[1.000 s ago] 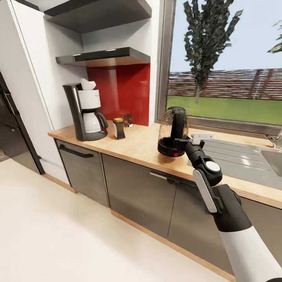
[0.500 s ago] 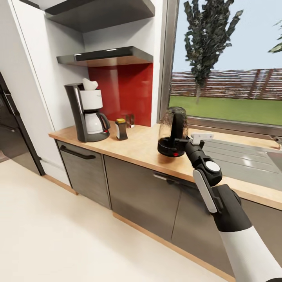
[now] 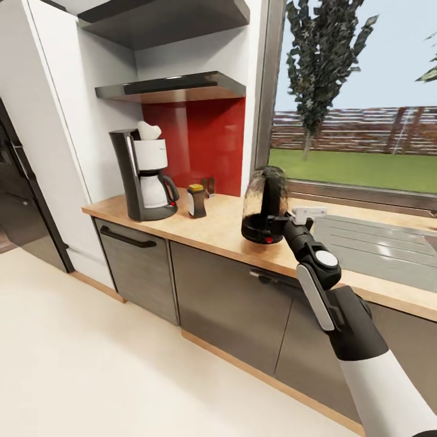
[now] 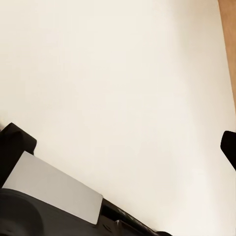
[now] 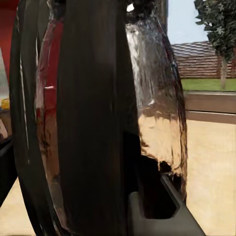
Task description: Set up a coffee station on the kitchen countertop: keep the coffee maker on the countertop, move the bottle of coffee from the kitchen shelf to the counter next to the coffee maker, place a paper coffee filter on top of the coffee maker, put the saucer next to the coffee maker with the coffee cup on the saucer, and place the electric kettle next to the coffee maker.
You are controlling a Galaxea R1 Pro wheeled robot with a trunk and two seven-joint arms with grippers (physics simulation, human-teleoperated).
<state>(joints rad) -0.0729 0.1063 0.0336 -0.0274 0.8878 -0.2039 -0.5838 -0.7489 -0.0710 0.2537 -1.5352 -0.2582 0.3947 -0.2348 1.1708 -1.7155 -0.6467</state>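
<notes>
The right gripper point(image 3: 280, 222) holds the electric kettle point(image 3: 263, 205), a textured clear glass jug with black base and handle, upright above the kitchen countertop point(image 3: 209, 227).

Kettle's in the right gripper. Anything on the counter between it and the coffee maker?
Yes: the bottle of coffee stands beside the coffee maker, on the side facing the electric kettle. The kitchen countertop between kettle and bottle looks bare, leaving room there.

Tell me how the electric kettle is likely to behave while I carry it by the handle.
The electric kettle looks tall with a narrow black base, so it may tip if set down unevenly. Its glass body is probably fragile. Held at the handle by the right gripper, its bulk hangs off to one side and may swing.
</notes>
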